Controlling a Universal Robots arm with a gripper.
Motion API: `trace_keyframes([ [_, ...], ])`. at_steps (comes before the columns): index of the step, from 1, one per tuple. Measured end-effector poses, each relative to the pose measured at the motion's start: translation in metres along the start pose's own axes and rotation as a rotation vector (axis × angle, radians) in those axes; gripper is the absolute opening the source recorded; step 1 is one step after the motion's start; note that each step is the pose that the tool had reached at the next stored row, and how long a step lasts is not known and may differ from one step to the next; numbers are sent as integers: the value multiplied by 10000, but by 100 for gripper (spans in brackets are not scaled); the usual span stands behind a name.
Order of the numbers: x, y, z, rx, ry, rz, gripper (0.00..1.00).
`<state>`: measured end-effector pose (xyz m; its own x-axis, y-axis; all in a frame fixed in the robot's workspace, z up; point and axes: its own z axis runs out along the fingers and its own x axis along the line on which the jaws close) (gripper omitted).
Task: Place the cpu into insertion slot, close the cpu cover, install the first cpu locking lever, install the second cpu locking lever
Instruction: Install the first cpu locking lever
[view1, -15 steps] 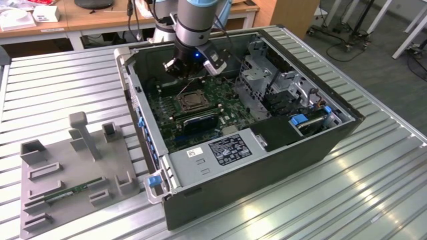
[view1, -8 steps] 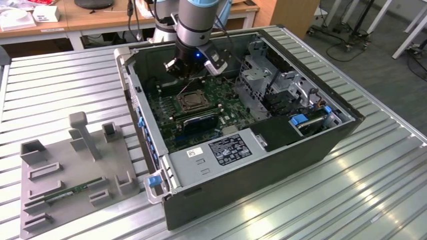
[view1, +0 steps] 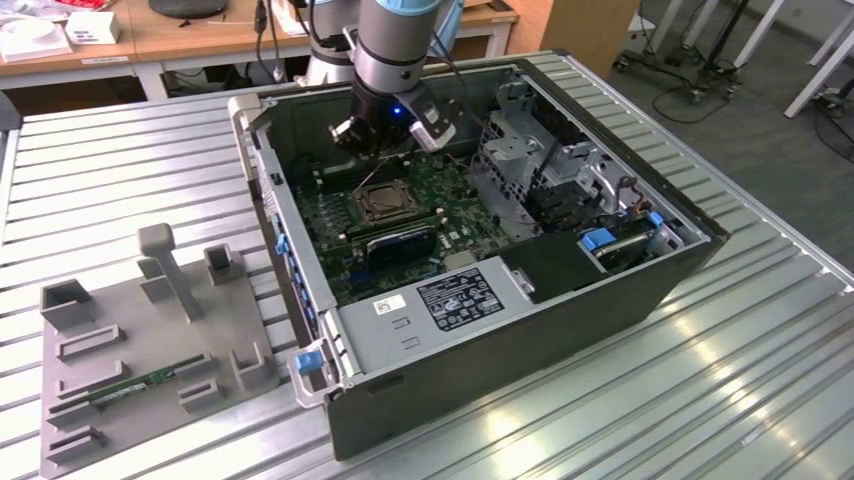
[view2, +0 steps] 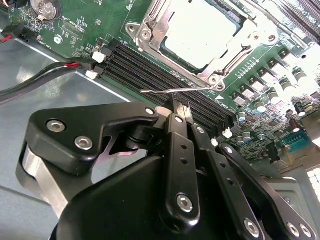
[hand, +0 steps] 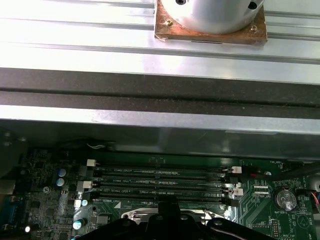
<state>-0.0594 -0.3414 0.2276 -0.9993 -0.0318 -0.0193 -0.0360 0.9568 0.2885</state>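
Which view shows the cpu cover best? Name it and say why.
The second wrist view: the cover lies close up, its silver frame down around the cpu. The exterior view shows the cover as a small square amid the board. The first wrist view catches a sliver of its edge.

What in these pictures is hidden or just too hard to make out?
- Second wrist view: whether the gripper pinches the locking lever; its own tips cover the contact.
- Second wrist view: the cpu and cpu cover run off the picture's edge.
- Exterior view: the insertion slot is too small to show its levers.
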Motion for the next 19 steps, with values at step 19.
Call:
trace_keyframes([
  [19, -10, -9, 41, 61, 3, -2, 11],
])
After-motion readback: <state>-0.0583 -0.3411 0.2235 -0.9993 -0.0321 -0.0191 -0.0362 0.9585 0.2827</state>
